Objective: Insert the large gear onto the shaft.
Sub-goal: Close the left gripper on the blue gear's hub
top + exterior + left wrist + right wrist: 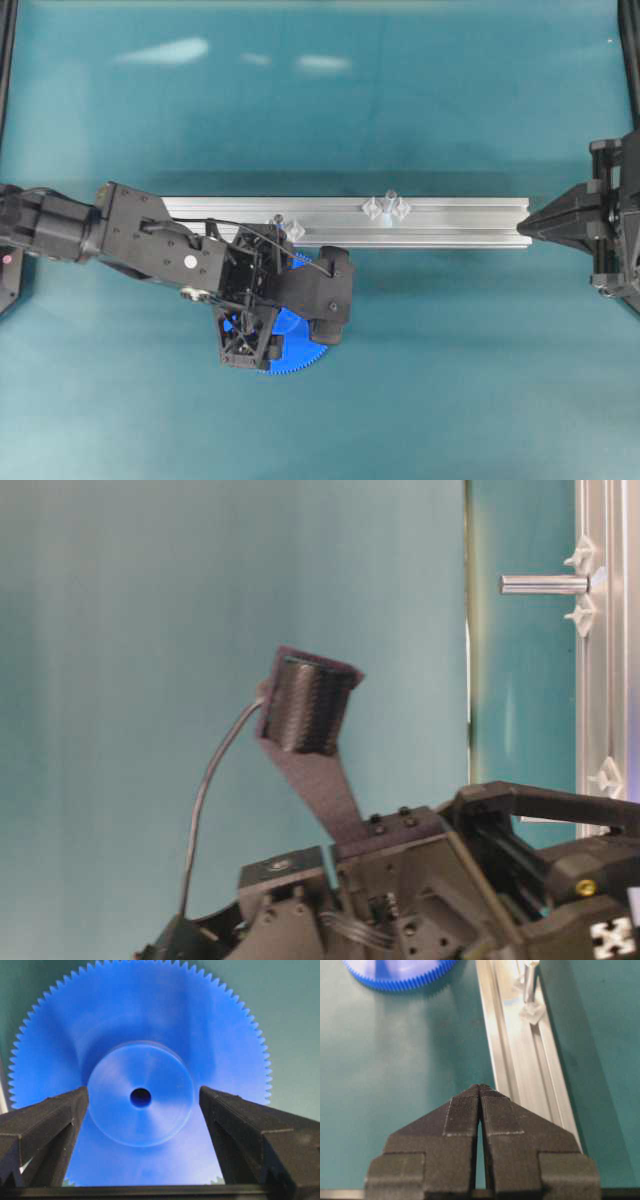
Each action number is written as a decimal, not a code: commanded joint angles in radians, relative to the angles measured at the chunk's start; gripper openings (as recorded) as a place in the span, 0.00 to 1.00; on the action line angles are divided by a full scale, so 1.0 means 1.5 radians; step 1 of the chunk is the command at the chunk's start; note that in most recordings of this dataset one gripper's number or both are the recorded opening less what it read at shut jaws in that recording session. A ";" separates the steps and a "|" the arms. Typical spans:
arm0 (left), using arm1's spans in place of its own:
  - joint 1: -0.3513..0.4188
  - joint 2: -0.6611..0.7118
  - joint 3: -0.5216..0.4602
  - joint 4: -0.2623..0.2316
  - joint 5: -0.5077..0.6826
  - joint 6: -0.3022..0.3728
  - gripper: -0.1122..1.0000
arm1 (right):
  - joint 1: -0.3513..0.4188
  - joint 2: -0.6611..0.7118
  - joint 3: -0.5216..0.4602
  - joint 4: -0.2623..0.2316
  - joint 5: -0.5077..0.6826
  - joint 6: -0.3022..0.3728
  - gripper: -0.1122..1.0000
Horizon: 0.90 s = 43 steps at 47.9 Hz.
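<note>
Left wrist: large gear (pixel 140 1090) between gripper (pixel 143 1105) fingers, untouched

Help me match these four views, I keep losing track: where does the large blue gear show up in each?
Overhead: the large gear lies below the aluminium rail, left of centre, mostly hidden under the left arm.
Table-level: not in it.
Left wrist: fills the frame, hub between the open fingers.
Right wrist: only a toothed edge, top left.
Shared landmark: the rail, also in the table-level and right wrist views.
</note>
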 commanded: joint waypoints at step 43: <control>-0.004 0.026 -0.002 0.001 0.024 -0.035 0.95 | -0.002 -0.006 -0.003 0.000 -0.003 0.008 0.14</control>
